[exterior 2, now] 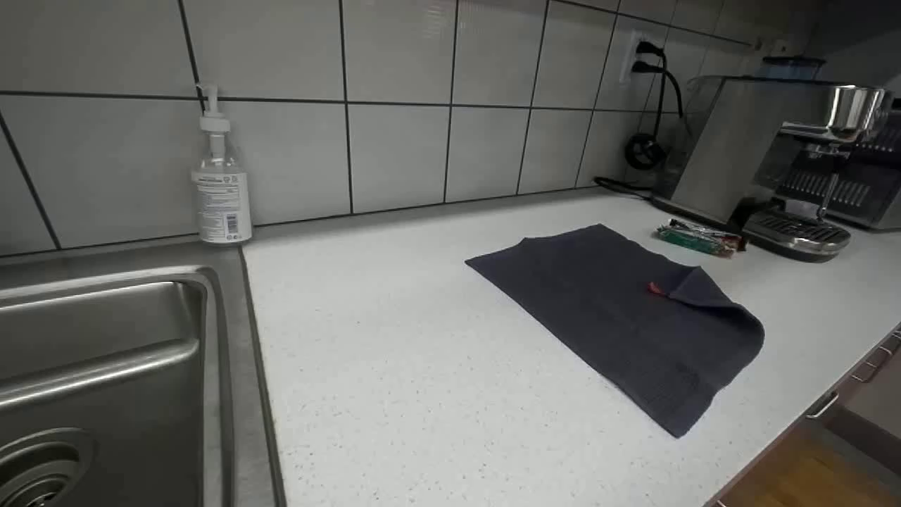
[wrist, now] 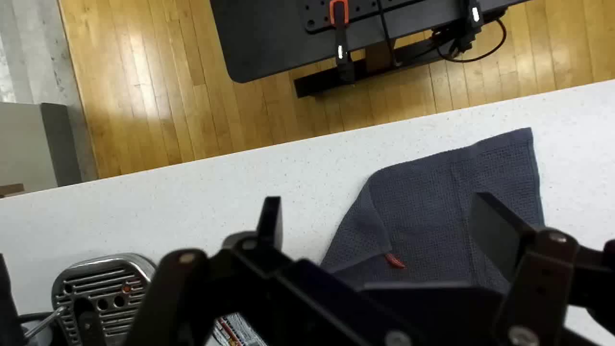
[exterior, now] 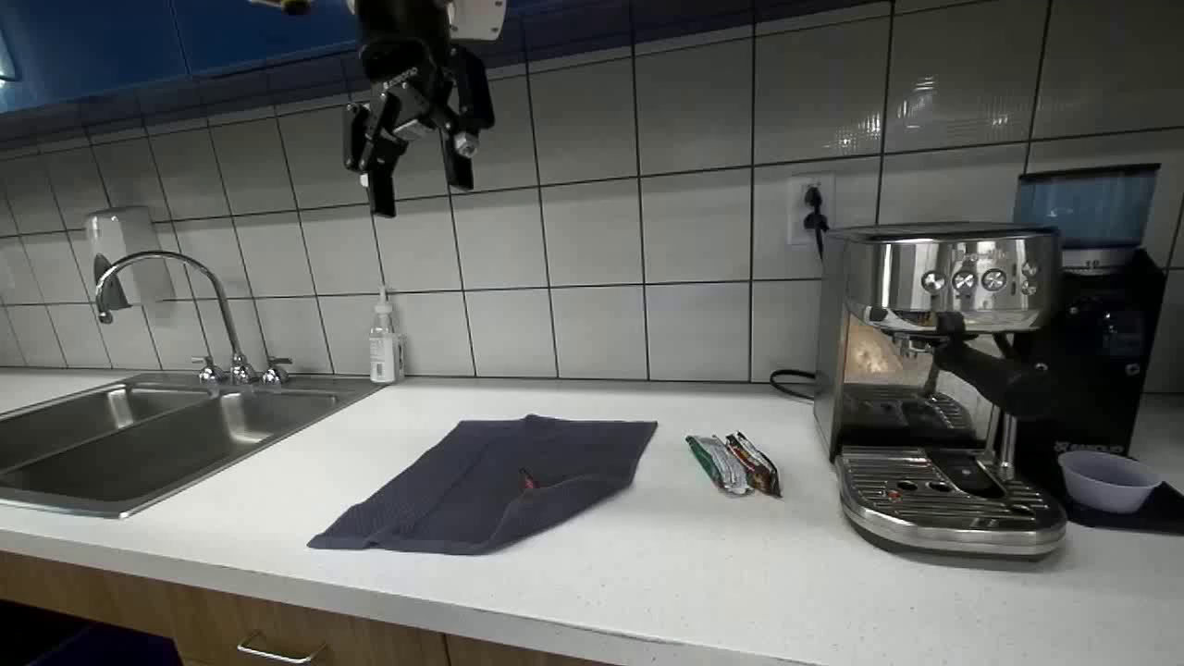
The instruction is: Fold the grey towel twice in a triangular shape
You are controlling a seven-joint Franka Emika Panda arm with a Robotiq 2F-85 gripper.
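The dark grey towel (exterior: 453,486) lies on the white counter, mostly flat. One corner at the counter's front edge side is folded inward over the towel, as also seen on the towel (exterior 2: 605,303) in an exterior view. A small red tag (wrist: 395,261) pokes out at the folded corner's tip. My gripper (exterior: 420,185) is high above the counter, apart from the towel. In the wrist view the gripper (wrist: 379,204) has its fingers wide apart with nothing between them, and the towel (wrist: 427,197) lies below. The gripper hides part of the towel there.
Snack packets (exterior: 733,464) lie beside the towel, near the espresso machine (exterior: 943,370). A steel sink (exterior: 120,504) with a faucet (exterior: 227,314) is on the opposite side. A pump bottle (exterior 2: 222,190) stands against the tiled wall. The counter's front edge runs close to the towel.
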